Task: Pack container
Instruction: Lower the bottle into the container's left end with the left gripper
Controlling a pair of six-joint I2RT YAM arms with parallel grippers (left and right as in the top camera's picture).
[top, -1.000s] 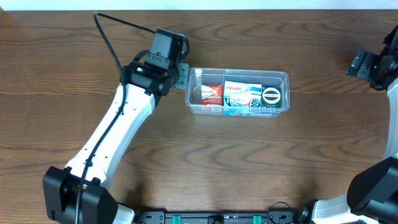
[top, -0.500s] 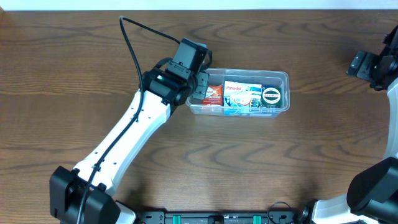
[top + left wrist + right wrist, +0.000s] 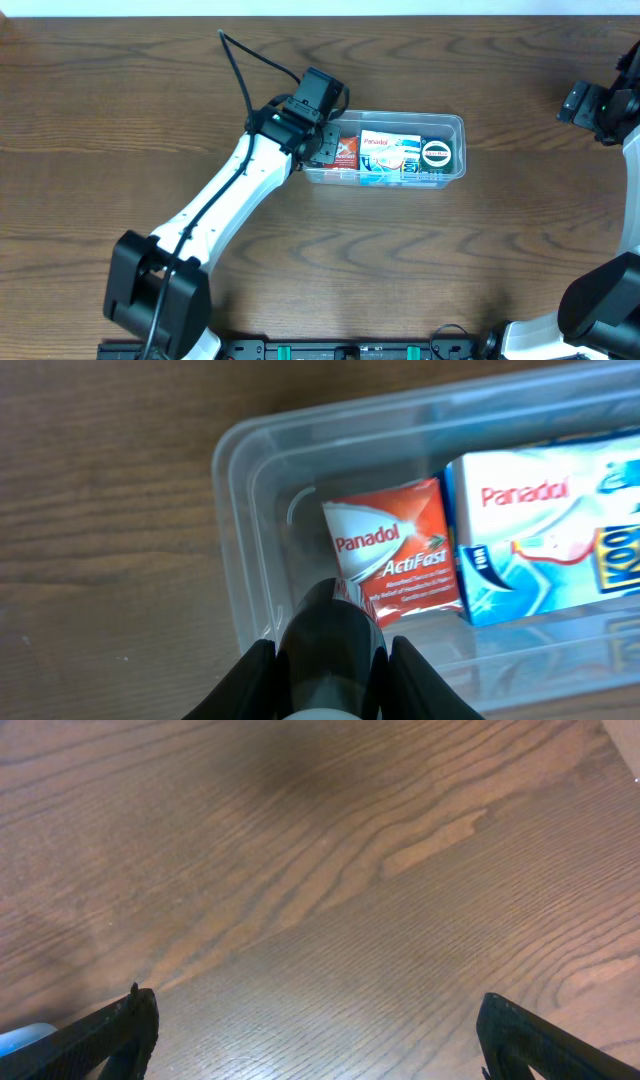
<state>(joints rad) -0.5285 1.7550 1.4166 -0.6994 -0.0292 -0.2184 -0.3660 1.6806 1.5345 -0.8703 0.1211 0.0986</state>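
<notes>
1. The left arm (image 3: 215,205) slants up from the robot's side of the surface (image 3: 400,270) to the left end of the container (image 3: 400,181).
2. The left gripper (image 3: 332,656) hangs over that left end, inside the rim. It is clamped on a dark item (image 3: 330,622), glossy and rounded, with a finger on each side of it.
3. In the left wrist view the dark item covers the near corner of a red packet (image 3: 395,545) in the container. Whether it touches the packet cannot be told.
4. The container is clear plastic with rounded corners. It lies on the surface with its long side running left to right.
5. The red packet, marked "Panadol ActiFast", lies flat at the container's left end. A strip of bare floor shows between it and the left wall.
6. A blue box (image 3: 390,156), marked "Panadol", fills the container's middle, edge to edge with the red packet.
7. A dark green box with a round white label sits at the container's right end, just beside the blue box.
8. A black cable (image 3: 255,68) arcs from the left arm's wrist, beyond the container's left end.
9. The right gripper (image 3: 318,1016) is well to the right of the container, a little past its far side. Its fingers are spread wide with nothing between them, over bare wood.
</notes>
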